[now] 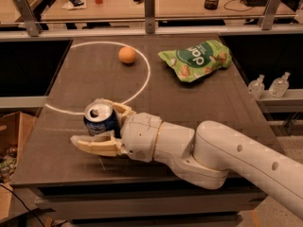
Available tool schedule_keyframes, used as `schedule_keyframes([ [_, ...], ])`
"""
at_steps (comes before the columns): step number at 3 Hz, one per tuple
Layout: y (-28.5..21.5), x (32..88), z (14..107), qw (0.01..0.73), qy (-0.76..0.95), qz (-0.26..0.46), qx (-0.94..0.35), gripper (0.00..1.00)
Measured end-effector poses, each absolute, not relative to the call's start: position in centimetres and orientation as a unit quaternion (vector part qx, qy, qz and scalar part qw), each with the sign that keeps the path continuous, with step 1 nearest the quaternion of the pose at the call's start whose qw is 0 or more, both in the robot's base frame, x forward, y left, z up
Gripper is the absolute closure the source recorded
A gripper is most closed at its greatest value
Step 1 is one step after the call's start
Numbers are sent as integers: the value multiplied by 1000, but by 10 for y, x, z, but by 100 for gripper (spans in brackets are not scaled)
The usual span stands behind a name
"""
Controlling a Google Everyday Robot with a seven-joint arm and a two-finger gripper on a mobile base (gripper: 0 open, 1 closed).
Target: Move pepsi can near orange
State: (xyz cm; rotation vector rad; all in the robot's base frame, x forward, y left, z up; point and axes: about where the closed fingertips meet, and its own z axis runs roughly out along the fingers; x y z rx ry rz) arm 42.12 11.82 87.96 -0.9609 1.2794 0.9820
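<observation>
The pepsi can [100, 121] is dark blue with a silver top and stands upright near the table's front left, just outside the white circle line [144, 77]. My gripper [102, 127] comes from the right and has one finger behind the can and one in front of it, both still closing on it. The orange [127, 55] lies inside the circle at the far side of the table, well away from the can and the gripper.
A green snack bag [196, 60] lies at the back right of the dark table [213, 103]. Two small clear bottles [268, 85] stand on a ledge off the right edge. A cardboard box [12, 141] sits on the floor to the left. A railing runs behind the table.
</observation>
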Motion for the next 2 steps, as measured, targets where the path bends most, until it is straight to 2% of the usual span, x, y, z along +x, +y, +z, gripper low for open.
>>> schedule_keyframes([
  [2,107,433,887,570,549,409,-454,87],
])
